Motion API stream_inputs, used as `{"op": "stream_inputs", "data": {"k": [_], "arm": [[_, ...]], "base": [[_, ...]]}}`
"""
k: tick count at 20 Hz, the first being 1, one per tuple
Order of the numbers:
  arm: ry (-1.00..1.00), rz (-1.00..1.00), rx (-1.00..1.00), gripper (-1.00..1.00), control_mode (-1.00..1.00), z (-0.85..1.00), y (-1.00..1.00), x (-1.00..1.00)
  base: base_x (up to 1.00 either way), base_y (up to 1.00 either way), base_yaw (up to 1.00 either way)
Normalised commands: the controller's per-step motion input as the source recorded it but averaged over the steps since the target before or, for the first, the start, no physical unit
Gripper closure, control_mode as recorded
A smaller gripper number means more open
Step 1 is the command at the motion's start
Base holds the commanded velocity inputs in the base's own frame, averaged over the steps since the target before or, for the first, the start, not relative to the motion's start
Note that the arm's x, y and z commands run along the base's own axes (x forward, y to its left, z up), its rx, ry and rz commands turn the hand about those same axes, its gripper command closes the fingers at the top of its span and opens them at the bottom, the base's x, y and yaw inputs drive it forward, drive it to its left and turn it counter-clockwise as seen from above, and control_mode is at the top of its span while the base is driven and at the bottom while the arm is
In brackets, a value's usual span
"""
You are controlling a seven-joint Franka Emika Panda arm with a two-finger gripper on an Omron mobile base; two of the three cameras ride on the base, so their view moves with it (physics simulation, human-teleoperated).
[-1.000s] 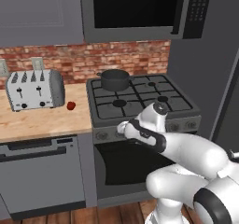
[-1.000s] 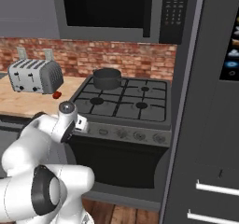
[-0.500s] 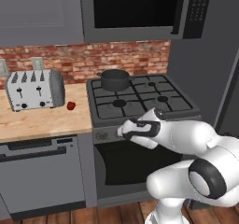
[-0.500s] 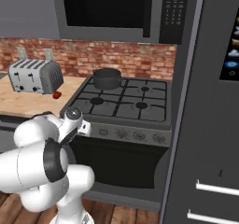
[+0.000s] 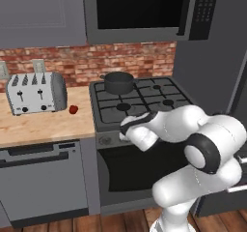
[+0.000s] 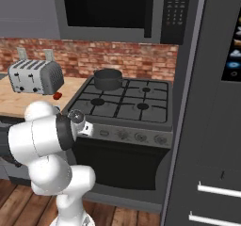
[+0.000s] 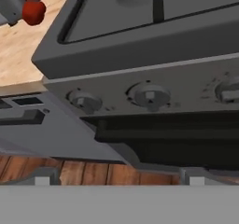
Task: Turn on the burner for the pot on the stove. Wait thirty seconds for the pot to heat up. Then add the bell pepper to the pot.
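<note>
The dark grey pot sits on the back left burner of the stove; the burner under it is hidden. A small red bell pepper lies on the wooden counter between toaster and stove. My gripper hangs open in front of the left end of the stove's knob row, holding nothing. In the hand view the two leftmost knobs lie just ahead of the fingertips, apart from them.
A silver toaster stands on the wood counter left of the stove. A black microwave hangs above. A dishwasher front is below the counter, and a tall dark fridge flanks the stove's right.
The hand has stayed nearly in place in front of the left knobs, while the arm behind it has changed its pose. The jaws stayed open. Pot and pepper have not moved.
</note>
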Motion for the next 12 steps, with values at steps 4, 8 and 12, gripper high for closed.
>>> {"op": "stream_inputs", "data": {"k": [4,8,12], "arm": [[-0.08,0.00,0.01,-1.00,-1.00,-0.28,0.00,0.25],[-0.03,0.00,0.00,-1.00,-1.00,-0.33,0.00,0.26],[0.03,0.00,0.00,-1.00,-1.00,-0.43,0.00,0.36]], "base": [[0.00,0.00,0.00],[0.00,0.00,0.00],[0.00,0.00,0.00]]}}
